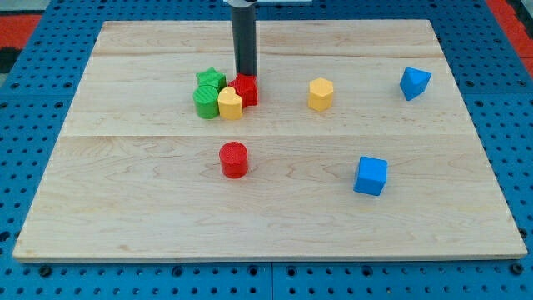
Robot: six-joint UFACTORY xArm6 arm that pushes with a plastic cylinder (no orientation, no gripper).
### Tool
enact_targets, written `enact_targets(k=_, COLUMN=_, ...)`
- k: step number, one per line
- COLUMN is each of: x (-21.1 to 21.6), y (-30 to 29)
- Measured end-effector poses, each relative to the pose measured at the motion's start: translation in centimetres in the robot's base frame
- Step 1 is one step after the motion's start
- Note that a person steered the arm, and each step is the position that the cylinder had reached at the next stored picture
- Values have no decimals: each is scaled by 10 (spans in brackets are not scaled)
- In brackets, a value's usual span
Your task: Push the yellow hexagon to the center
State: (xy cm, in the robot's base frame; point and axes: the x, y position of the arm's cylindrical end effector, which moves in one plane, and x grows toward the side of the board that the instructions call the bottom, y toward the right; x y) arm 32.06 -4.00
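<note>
The yellow hexagon sits on the wooden board, right of the middle and toward the view's top. My tip is at the lower end of the dark rod, well to the left of the hexagon, touching the top edge of a red block. That red block is part of a tight cluster with a yellow block, a green star-like block and a green round block.
A red cylinder stands below the cluster, near the board's middle. A blue cube lies at the lower right. A blue angular block lies at the upper right. A blue pegboard surrounds the board.
</note>
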Motion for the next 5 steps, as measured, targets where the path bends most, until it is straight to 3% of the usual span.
enact_targets(k=1, x=-10, y=12)
enact_targets(k=3, x=-7, y=138)
enact_targets(k=5, x=14, y=143)
